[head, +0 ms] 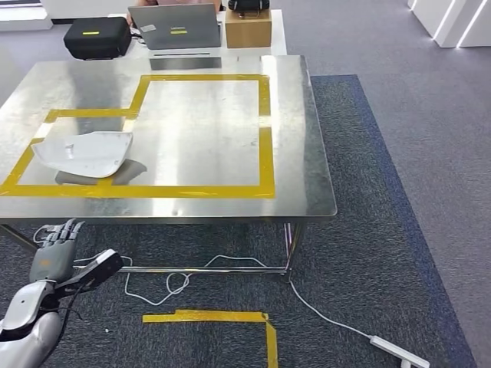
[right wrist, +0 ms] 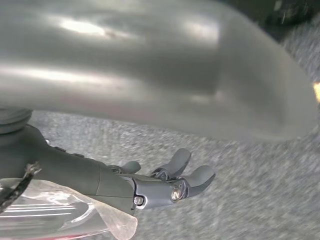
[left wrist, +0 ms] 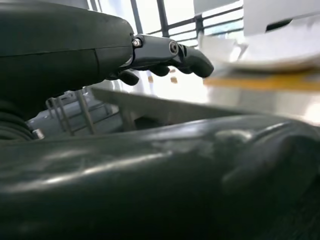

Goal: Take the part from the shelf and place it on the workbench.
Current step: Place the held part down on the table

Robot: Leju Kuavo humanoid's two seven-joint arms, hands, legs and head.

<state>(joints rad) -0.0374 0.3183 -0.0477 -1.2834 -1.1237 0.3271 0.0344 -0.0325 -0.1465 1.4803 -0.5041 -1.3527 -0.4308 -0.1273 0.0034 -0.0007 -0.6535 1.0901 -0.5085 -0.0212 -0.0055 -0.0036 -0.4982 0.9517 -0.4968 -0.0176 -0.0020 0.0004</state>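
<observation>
The white moulded part (head: pixel 84 153) lies on the steel workbench (head: pixel 301 138), near the bench's left end and inside the yellow tape outline (head: pixel 265 138), its left tip reaching close to the tape's slanted left edge; a dark shadow sits under its near side. Judged from this, the placing step looks done and the moment belongs to the tail of the task, with the arms clear of the bench. The left hand (head: pixel 55 249) hangs below the bench's near edge, in front of the carpet, fingers spread apart and holding nothing; in the left wrist view the same hand (left wrist: pixel 166 52) has its dark fingers stretched out loosely, with the white part (left wrist: pixel 279 47) blurred beyond them on the yellow-taped surface. The right hand (right wrist: pixel 162 182) appears in its own wrist view above grey carpet, fingers extended and slightly fanned, empty; a scrap of clear film sits near its wrist. At the far end of the bench stand a grey laptop (head: pixel 176 27), a black case (head: pixel 97 37) and a cardboard box (head: pixel 248 29). White cables (head: pixel 173 284) trail on the floor beneath the bench toward a power strip (head: pixel 400 351). If anything remains, it is only to check that the part rests stably inside the outline; a further pick would call for turning back to the shelf.
</observation>
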